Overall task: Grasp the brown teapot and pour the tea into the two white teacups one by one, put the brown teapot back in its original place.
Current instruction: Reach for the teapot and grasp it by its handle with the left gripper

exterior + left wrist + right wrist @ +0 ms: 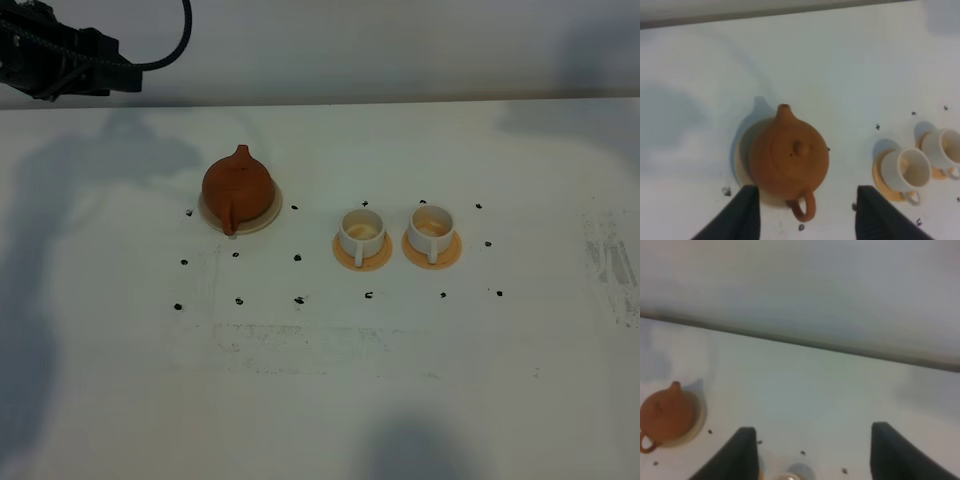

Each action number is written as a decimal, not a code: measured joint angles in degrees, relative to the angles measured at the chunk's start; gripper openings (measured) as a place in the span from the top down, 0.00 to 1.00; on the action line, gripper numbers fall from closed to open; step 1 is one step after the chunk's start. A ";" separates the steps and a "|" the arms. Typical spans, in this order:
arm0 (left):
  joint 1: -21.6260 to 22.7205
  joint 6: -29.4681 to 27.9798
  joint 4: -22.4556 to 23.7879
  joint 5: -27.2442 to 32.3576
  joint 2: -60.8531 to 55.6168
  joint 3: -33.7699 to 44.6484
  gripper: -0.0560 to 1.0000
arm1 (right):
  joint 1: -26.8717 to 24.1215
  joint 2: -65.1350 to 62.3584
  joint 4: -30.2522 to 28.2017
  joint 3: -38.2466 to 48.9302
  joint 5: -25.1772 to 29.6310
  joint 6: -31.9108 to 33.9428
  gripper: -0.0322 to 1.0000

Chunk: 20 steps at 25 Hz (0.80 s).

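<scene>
The brown teapot (pixel 238 186) stands on its cream saucer (pixel 268 214) left of centre, its handle toward the table's front. The two white teacups (pixel 361 231) (pixel 431 226) stand side by side to its right, each on a small orange saucer. In the left wrist view my left gripper (pixel 807 195) hangs open, high above the teapot (pixel 790 157), with nothing between its fingers (pixel 742 215); both teacups (pixel 910 170) (pixel 945 149) show to one side. My right gripper (pixel 812 440) is open and empty too, well above the table, with the teapot (pixel 662 415) far off to its side.
Small black marks (pixel 298 258) dot the white table (pixel 320 400) around the teapot and the cups. A dark part of the left arm (pixel 60 55) with its cable shows at the far left back. The table's back edge (pixel 400 101) meets a pale wall.
</scene>
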 joint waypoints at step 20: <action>-3.93 -8.47 18.50 2.81 -3.75 0.00 0.60 | 0.06 -52.15 -9.78 38.77 -0.80 1.53 0.50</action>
